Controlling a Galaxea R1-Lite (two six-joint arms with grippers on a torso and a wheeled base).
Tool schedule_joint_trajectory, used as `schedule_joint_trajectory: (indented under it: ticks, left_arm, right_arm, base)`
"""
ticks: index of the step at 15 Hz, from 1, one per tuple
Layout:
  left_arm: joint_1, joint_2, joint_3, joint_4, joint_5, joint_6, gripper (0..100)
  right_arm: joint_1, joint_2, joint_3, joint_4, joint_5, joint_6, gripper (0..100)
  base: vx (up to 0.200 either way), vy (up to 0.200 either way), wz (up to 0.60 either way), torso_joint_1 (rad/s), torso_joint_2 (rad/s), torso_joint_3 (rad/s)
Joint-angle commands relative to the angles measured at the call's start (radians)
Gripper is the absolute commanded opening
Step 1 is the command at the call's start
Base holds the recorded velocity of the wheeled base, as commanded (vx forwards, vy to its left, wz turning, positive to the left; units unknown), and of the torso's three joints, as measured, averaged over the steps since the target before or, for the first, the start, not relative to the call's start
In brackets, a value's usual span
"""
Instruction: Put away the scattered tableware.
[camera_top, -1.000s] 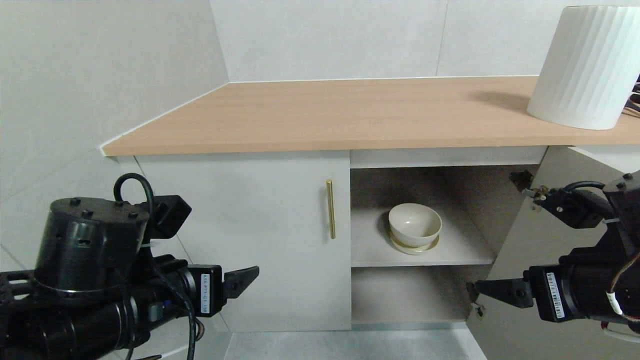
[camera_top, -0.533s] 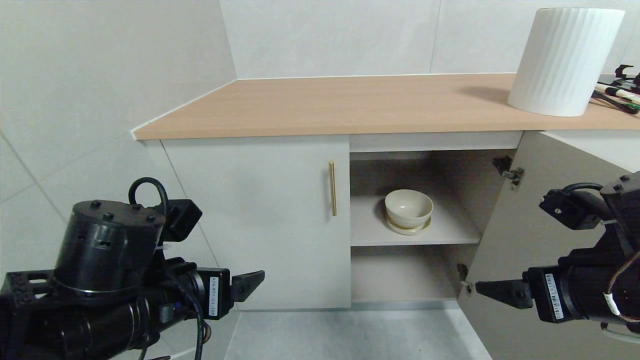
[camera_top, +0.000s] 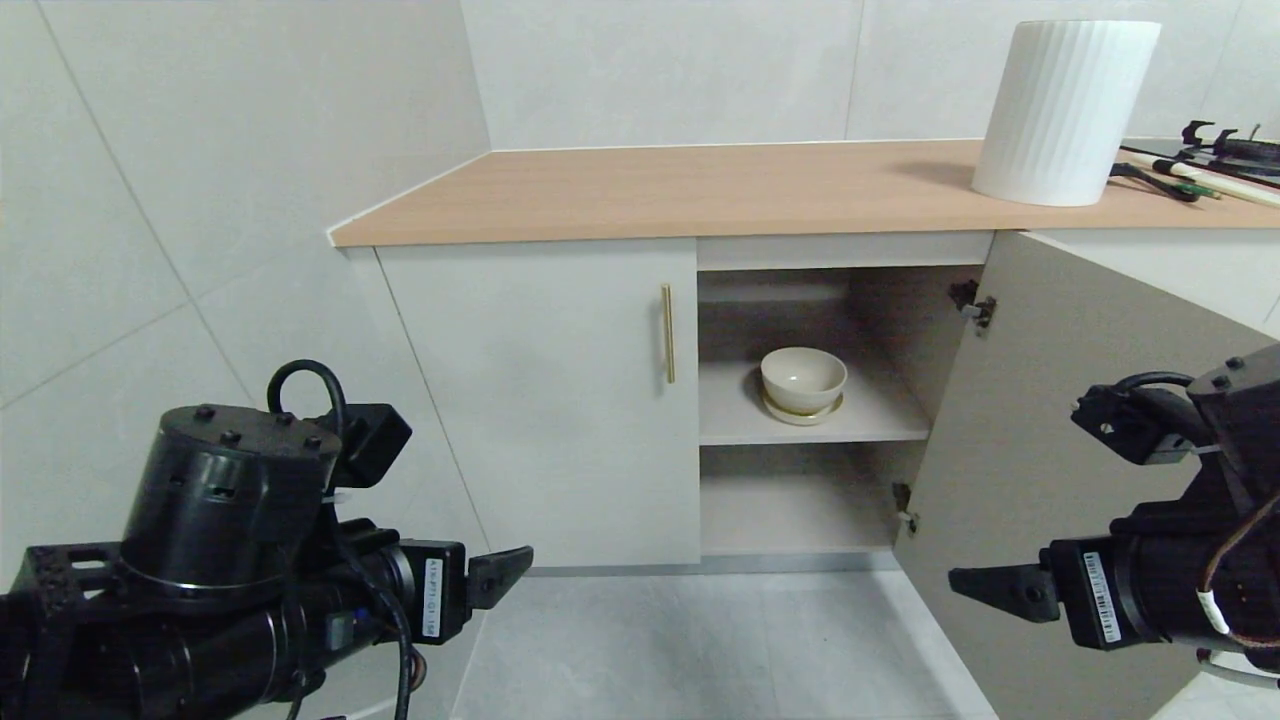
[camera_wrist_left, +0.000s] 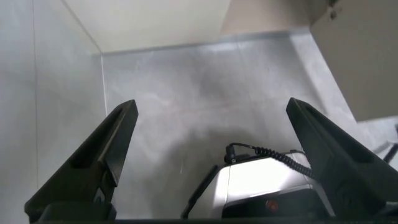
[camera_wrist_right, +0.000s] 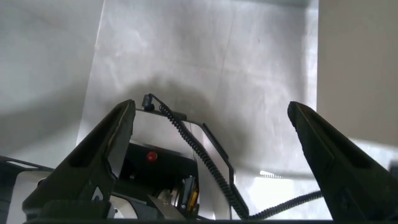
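A cream bowl (camera_top: 803, 378) sits on a cream plate (camera_top: 800, 411) on the middle shelf of the open cabinet (camera_top: 810, 425). My left gripper (camera_top: 505, 573) hangs low at the left, in front of the closed cabinet door, well away from the bowl. In the left wrist view my left gripper (camera_wrist_left: 211, 149) is open with nothing between its fingers, over the grey floor. My right gripper (camera_top: 985, 590) is low at the right, in front of the opened door (camera_top: 1040, 440). In the right wrist view my right gripper (camera_wrist_right: 214, 146) is open and holds nothing.
A wooden counter (camera_top: 700, 190) tops the cabinet, carrying a tall white ribbed cylinder (camera_top: 1065, 110) and some utensils (camera_top: 1190, 170) at the far right. The left door with a gold handle (camera_top: 667, 333) is closed. Tiled wall lies to the left, grey floor (camera_top: 700, 640) below.
The whole head view has shifted: the cabinet now looks smaller and farther off, so the camera backed away. Both grippers keep their pose and stay open.
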Motion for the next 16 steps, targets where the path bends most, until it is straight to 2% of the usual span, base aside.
schedule_joint_trajectory:
  ticks: [1,14,16]
  left_arm:
    - [0.000,0.004,0.002,-0.001,0.000,0.000,100]
    - [0.000,0.002,0.003,-0.001,-0.001,0.001,100]
    - [0.000,0.002,0.003,-0.001,-0.001,0.001,100]
  right_arm:
    - [0.000,0.005,0.000,0.000,0.000,0.000,100]
    - [0.011,0.001,-0.002,0.015,0.002,0.000,100]
    - [0.011,-0.002,-0.006,0.042,0.000,0.000,100]
  base:
    - [0.000,0.000,0.00,0.000,0.00,0.000]
    - [0.000,0.000,0.00,0.000,0.00,0.000]
    - [0.000,-0.200,0.00,0.002,0.00,-0.002]
